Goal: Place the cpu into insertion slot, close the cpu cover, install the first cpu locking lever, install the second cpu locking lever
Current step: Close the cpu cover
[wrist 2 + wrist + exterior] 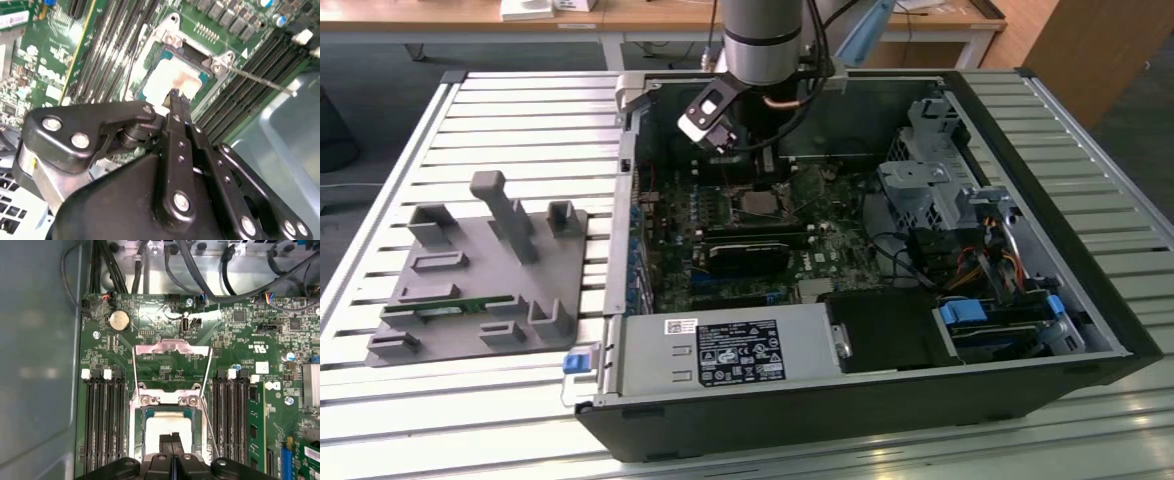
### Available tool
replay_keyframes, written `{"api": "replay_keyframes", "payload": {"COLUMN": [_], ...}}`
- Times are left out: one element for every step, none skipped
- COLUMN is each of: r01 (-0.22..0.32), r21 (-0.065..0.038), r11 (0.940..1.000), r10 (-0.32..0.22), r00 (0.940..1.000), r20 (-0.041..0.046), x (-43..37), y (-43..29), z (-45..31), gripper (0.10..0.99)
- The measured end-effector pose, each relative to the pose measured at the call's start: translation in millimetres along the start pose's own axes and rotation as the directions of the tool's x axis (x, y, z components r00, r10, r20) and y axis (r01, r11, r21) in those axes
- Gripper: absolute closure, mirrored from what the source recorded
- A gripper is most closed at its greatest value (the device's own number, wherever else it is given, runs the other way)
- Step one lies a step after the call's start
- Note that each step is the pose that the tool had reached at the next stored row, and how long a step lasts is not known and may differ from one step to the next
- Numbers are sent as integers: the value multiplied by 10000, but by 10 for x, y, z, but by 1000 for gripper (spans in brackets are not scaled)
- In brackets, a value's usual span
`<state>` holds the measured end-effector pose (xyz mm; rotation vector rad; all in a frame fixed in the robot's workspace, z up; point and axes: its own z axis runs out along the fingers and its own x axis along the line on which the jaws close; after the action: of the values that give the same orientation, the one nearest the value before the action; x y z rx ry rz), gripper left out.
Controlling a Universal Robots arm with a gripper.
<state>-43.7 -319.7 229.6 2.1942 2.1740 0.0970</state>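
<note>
White slatted counter (520, 120), desks behind. An open PC case (854, 410) lies on it, with a grey fixture (480, 270) on the exterior view's left. The arm (761, 40) reaches down into the case over the board (250, 365).

End effector (172, 437): fingers pressed together, nothing visible between them, tip over the cpu (167, 424). The cpu's pale face lies inside the slot (150, 412), so the first step looks done. The cover (172, 349) is swung back and open, with board showing through its window. It is not closed. One lever (209, 425) is a thin rod standing free beside the slot, unlatched, and it juts out past the RAM slots (100, 425).

Risks:
- The tip is on or just above the chip. Pushing down while the cpu sits off-square could bend pins.
- A sideways drag could shift the chip out of its seat.
- The loose lever is near the fingers and could snag or get knocked.
- Closing the cover over a tilted chip would jam it.

Hard to tell:
- Whether the tip touches the cpu or hovers above it.
- Whether the chip sits flush, because the end effector covers part of it in both wrist views.
- The second lever is not clearly made out.
- In the exterior view the slot is small and partly behind the arm.
</note>
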Motion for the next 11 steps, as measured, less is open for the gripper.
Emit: {"api": "replay_keyframes", "payload": {"r01": [0, 0, 0, 0, -1, -1, -1, -1, 0, 0, -1], "r21": [-1, -1, 1, 3, 4, 5, 8, 8, 8, 7, 8], "r11": [10000, 10000, 10000, 10000, 10000, 10000, 10000, 10000, 10000, 10000, 10000], "r10": [0, 0, 0, 0, 1, 1, 1, 1, 0, 0, 1], "r00": [10000, 10000, 10000, 10000, 10000, 10000, 10000, 10000, 10000, 10000, 10000], "r20": [-1, -1, -2, 0, 0, -1, 0, -1, -7, -12, -11], "x": [0, 0, 1, 1, 1, 1, 1, 2, 0, -10, -24], "y": [1, 3, 4, 6, 8, 11, 13, 15, 16, 16, 16], "z": [-17, -34, -54, -78, -104, -135, -165, -189, -198, -198, -199], "gripper": [980, 980, 980, 980, 980, 980, 980, 980, 980, 980, 980]}}
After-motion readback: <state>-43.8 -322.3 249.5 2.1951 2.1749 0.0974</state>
